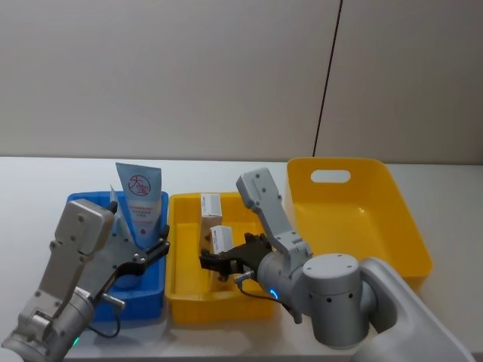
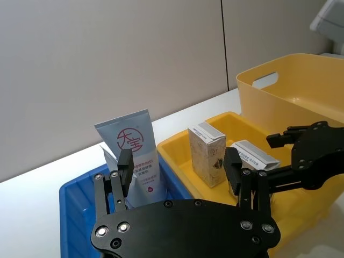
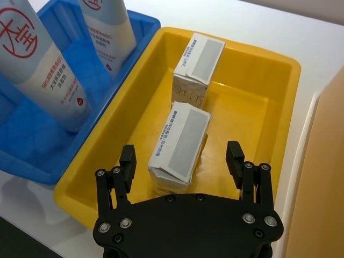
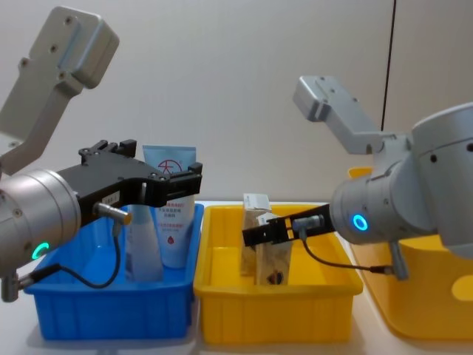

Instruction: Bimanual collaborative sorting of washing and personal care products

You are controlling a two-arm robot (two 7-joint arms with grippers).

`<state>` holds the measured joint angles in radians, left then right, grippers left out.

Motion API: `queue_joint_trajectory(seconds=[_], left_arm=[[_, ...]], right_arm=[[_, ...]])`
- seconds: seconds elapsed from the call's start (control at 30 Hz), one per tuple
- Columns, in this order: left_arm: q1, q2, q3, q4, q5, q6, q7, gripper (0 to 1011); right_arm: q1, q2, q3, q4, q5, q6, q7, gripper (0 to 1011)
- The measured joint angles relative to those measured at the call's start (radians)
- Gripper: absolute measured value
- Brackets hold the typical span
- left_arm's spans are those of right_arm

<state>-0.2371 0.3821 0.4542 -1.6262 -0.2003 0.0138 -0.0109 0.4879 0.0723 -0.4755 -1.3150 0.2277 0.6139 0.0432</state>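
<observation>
Right wrist view — grey-topped cream box, seemingly ungripped, within wide-open right end effector.

We take this for a robotics lab or test room: behind the white counter stands a bare grey panelled wall, and on the counter sit plain plastic sorting trays.

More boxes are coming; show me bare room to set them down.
The large yellow bin on the right shows bare floor. In the small yellow tray, the floor between the cream boxes and its right wall is free. Crowded: its left side under the open right gripper, and the blue tray with tubes and left gripper.
</observation>
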Motion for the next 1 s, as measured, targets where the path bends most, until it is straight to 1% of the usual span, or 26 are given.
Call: queue_joint_trajectory(seconds=[0.3, 0.83, 0.9, 1.0], left_arm=[[0.0, 0.0, 0.0, 0.0, 0.0, 0.0, 0.0, 1001], [0.0, 0.0, 0.0, 0.0, 0.0, 0.0, 0.0, 1001], [0.0, 0.0, 0.0, 0.0, 0.0, 0.0, 0.0, 1001], [0.0, 0.0, 0.0, 0.0, 0.0, 0.0, 0.0, 1001]], right_arm=[[0.003, -0.015, 0.004, 0.03, -0.003, 0.007, 0.0, 1003], [0.003, -0.027, 0.01, 0.053, -0.007, 0.006, -0.001, 1003], [0.003, -0.028, 0.011, 0.054, -0.007, 0.006, -0.001, 969], [0.003, -0.029, 0.011, 0.056, -0.008, 0.006, -0.001, 886]])
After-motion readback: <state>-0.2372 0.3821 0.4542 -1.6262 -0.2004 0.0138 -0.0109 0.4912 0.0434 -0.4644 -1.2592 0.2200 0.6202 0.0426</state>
